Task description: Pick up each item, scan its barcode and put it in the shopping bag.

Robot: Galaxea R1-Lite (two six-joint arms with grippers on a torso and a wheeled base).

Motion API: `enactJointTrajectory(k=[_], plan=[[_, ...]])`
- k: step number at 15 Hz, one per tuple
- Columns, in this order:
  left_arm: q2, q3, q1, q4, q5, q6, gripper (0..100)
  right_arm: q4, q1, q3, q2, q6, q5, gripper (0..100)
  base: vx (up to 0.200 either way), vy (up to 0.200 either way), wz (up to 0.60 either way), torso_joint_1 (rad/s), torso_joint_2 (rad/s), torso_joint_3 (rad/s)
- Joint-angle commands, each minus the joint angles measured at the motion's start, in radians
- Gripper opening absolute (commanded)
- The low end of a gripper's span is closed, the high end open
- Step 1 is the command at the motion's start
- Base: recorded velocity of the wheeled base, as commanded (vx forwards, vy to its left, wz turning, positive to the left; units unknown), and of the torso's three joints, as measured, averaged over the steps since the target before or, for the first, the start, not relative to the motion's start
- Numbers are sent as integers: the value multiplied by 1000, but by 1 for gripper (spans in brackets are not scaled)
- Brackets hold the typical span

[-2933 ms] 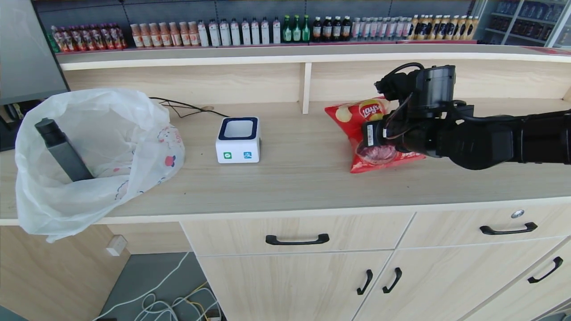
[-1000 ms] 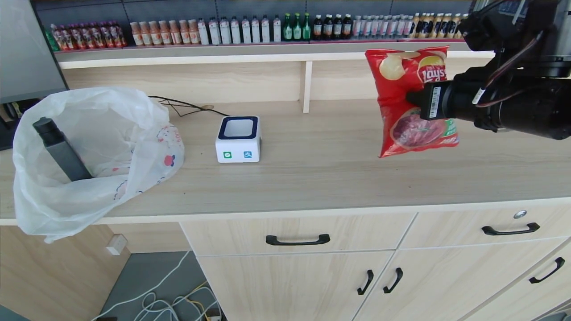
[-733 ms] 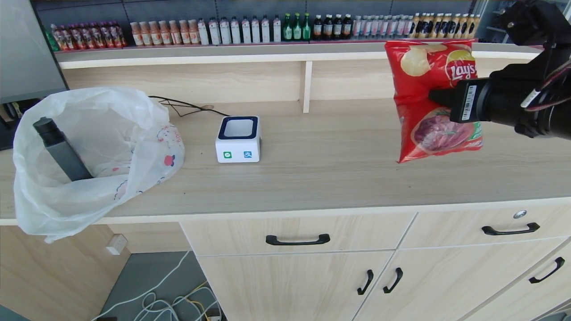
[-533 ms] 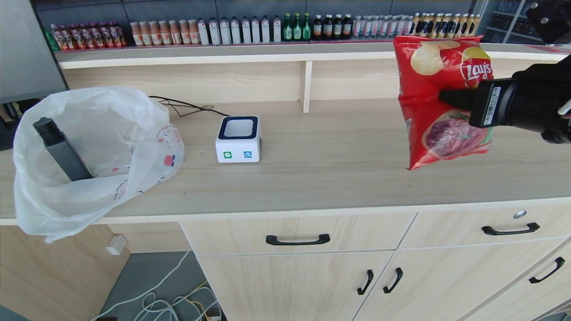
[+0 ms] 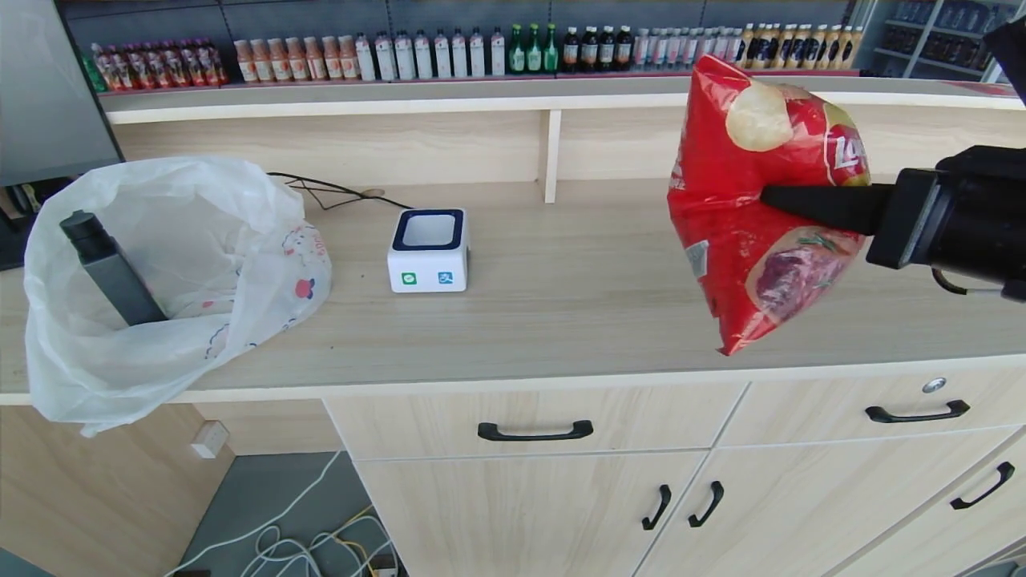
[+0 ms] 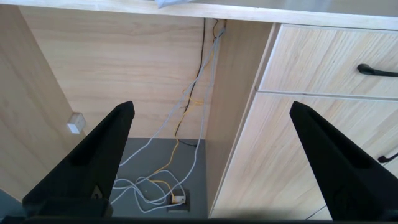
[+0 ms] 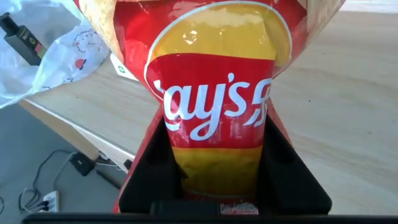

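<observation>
A red chips bag hangs in the air over the right part of the wooden counter, turned partly edge-on and tilted. My right gripper is shut on the bag's middle, coming in from the right. In the right wrist view its fingers pinch the chips bag from both sides. The white scanner with a dark blue rim stands mid-counter. The white shopping bag sits open at the left with a dark grey item inside. My left gripper is open, at about counter height.
A black cable lies behind the scanner. Shelves of bottles run along the back above a raised ledge. Drawers with black handles are under the counter. Cables lie on the floor beneath the left arm.
My right gripper lifted the chips bag off the counter, carried it right and nearer to me, then turned it so its edge faces left. The shopping bag and scanner stayed put.
</observation>
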Motion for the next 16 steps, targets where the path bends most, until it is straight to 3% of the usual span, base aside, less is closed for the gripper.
enactJointTrajectory(k=[1, 4, 8, 15, 16], plan=[[0, 0, 0, 0, 0, 0, 100, -66, 2, 74, 3, 65, 70, 0, 0, 0, 0, 0, 0, 0], [0, 0, 0, 0, 0, 0, 100, -206, 4, 184, 5, 97, 172, 0, 0, 0, 0, 0, 0, 0], [0, 0, 0, 0, 0, 0, 100, -475, 7, 395, 6, 243, 333, 0, 0, 0, 0, 0, 0, 0], [0, 0, 0, 0, 0, 0, 100, -807, 35, 485, 54, 614, 379, 0, 0, 0, 0, 0, 0, 0], [0, 0, 0, 0, 0, 0, 100, -924, 44, 507, 75, 691, 383, 0, 0, 0, 0, 0, 0, 0]])
